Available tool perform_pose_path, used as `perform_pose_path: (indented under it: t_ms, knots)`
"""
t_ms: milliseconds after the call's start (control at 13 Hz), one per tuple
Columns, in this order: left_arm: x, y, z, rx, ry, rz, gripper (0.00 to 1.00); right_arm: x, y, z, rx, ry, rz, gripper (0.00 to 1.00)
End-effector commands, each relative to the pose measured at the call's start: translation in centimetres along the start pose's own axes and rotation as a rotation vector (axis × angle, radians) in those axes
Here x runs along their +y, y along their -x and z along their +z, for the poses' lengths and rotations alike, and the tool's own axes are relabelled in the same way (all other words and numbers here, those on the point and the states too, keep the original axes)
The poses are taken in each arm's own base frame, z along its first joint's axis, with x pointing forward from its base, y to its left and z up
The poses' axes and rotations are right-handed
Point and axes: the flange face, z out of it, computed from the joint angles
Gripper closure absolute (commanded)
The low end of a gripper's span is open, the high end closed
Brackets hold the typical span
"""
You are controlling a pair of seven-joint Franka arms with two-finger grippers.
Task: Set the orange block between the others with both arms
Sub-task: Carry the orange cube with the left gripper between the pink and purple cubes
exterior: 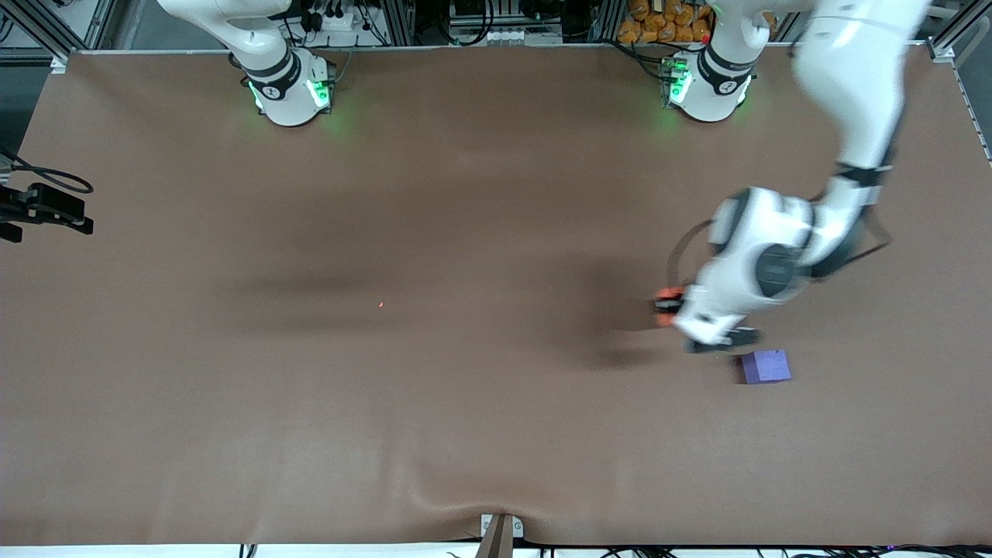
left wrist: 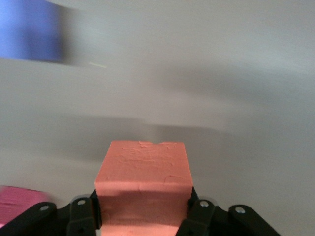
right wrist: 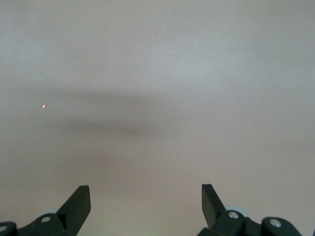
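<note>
My left gripper is shut on the orange block, a finger on each side of it. In the left wrist view the orange block fills the space between the fingers of the left gripper. The purple-blue cube lies on the table toward the left arm's end, and it also shows as a blur in the left wrist view. The pinkish-red cube shows only at that view's edge; the arm hides it in the front view. My right gripper hangs open over bare table.
The brown table cover has a fold at the front edge. A tiny orange speck lies mid-table. A black clamp with a cable juts in at the right arm's end.
</note>
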Motion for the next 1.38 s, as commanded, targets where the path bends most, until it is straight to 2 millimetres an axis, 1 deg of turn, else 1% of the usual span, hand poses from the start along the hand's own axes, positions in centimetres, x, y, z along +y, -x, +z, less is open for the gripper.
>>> perform_pose_path:
  t_ms: [0, 153, 230, 307, 460, 537, 690, 920, 1227, 1303]
  knots:
    - [-9.5, -1.1, -0.3, -0.016, 0.003, 0.022, 1.0, -0.9, 0.4, -0.2, 0.005, 0.02, 0.018, 0.0]
    - [-14.9, -1.9, 0.2, -0.024, -0.005, 0.071, 1.0, -1.4, 0.3, -0.2, 0.0, 0.018, 0.065, 0.0]
    - [-16.8, -2.0, 0.4, -0.024, -0.034, 0.074, 1.0, -2.1, 0.2, -0.3, 0.004, 0.016, 0.085, 0.0]
    - [-17.5, -1.9, 0.6, -0.026, -0.061, 0.084, 1.0, -2.3, 0.1, -0.4, 0.01, 0.016, 0.088, 0.0]
    - [-19.7, -1.9, 1.1, -0.034, -0.072, 0.069, 1.0, -2.4, 0.2, -0.5, 0.012, 0.016, 0.09, 0.0]
    - [-20.1, -1.9, 1.3, -0.037, -0.074, 0.079, 1.0, -2.4, 0.3, -0.5, 0.009, 0.014, 0.091, 0.0]
    - [-20.6, -2.0, 1.9, -0.042, -0.069, 0.078, 1.0, -2.2, 0.4, -0.6, 0.006, 0.015, 0.151, 0.0]
    - [-20.1, -2.1, 2.3, -0.044, -0.065, 0.089, 1.0, -2.3, 0.7, -0.5, -0.015, 0.011, 0.158, 0.0]
    - [-17.0, -2.2, 2.8, -0.039, -0.049, 0.142, 1.0, -2.5, 0.5, -0.3, -0.018, 0.009, 0.153, 0.0]
    - [-16.6, -2.2, 2.9, -0.033, -0.045, 0.149, 1.0, -2.5, 0.5, -0.3, -0.018, 0.008, 0.153, 0.0]
